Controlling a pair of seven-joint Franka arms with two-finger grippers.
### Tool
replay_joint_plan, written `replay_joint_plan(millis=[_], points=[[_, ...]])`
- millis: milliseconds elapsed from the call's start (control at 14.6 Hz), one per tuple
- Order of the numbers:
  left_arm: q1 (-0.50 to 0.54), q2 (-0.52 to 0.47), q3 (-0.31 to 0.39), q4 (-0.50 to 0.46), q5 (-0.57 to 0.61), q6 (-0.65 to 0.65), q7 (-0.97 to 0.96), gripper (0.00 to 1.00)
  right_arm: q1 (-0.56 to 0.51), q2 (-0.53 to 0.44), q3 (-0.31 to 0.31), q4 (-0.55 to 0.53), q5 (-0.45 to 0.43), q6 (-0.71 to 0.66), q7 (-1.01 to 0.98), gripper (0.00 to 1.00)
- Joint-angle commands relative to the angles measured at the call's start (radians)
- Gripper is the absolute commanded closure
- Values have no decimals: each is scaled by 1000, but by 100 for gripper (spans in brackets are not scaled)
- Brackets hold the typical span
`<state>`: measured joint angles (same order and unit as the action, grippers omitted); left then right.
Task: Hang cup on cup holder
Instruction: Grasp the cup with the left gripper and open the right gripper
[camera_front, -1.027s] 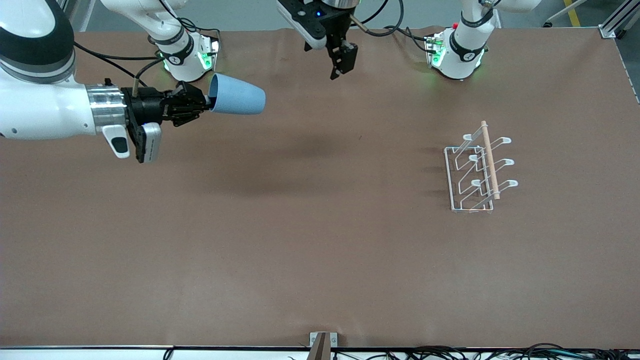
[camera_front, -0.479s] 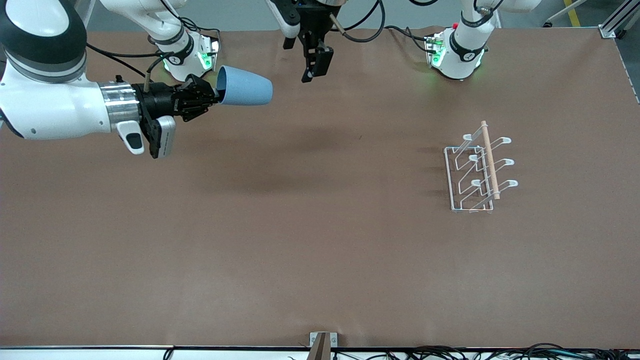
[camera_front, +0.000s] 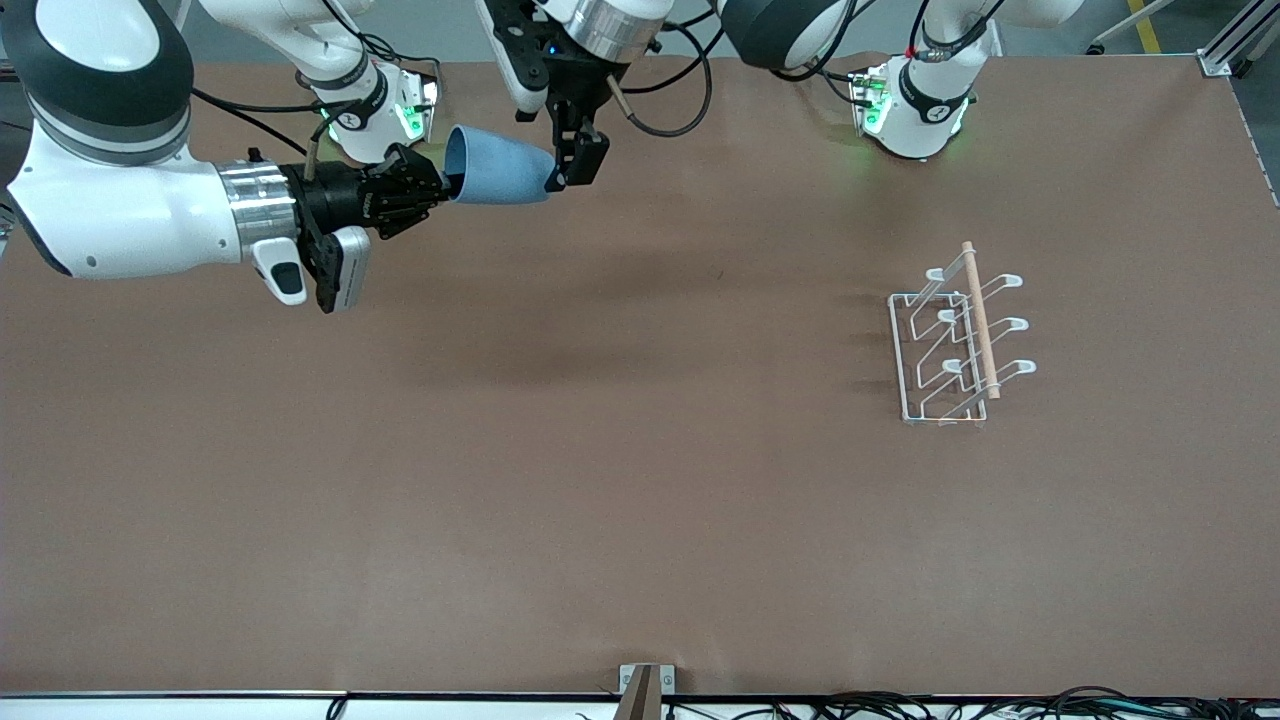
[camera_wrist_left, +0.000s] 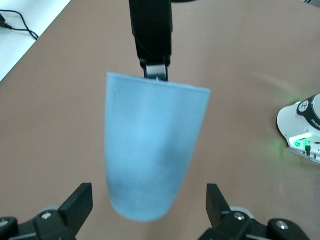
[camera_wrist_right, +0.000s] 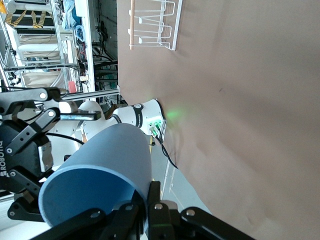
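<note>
Two grippers up in front view: my right gripper (camera_front: 443, 190) is clamped on the rim of the cup (camera_front: 497, 168), held sideways in the air over the table (camera_front: 600, 480) near the right arm's base. My left gripper (camera_front: 577, 165) is at the cup's closed end, fingers spread wide, gripping nothing. Rack (camera_front: 955, 340) sits toward the left arm's end. Left wrist: cup (camera_wrist_left: 152, 150) between my open fingers (camera_wrist_left: 80, 202), not touching. Right wrist: cup (camera_wrist_right: 100, 177) pinched at rim, rack (camera_wrist_right: 152, 25) well apart.
</note>
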<state>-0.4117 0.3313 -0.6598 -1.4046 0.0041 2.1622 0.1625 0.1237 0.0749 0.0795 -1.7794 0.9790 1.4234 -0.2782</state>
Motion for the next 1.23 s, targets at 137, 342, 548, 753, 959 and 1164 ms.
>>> replay_joint_plan(millis=[137, 342, 548, 753, 959, 1164], points=[[-21, 57, -3, 33, -1, 39, 18, 1, 19, -7, -11, -11, 27, -12, -10, 100], [-27, 72, -1, 32, 1, 54, 19, 11, 20, -9, -9, -11, 27, -11, -10, 100], [-27, 78, 0, 32, 5, 54, 25, 46, 20, -7, -11, -9, 27, -9, -10, 100], [-16, 69, 3, 30, 72, 39, 20, 62, 20, -9, -11, -9, 27, -12, -7, 97], [-6, 60, 5, 32, 88, -100, 20, 61, 17, -9, -11, -8, 27, -14, 0, 81], [46, 46, 5, 33, 129, -212, 22, 60, 8, -10, -14, -2, 26, -35, -6, 0]])
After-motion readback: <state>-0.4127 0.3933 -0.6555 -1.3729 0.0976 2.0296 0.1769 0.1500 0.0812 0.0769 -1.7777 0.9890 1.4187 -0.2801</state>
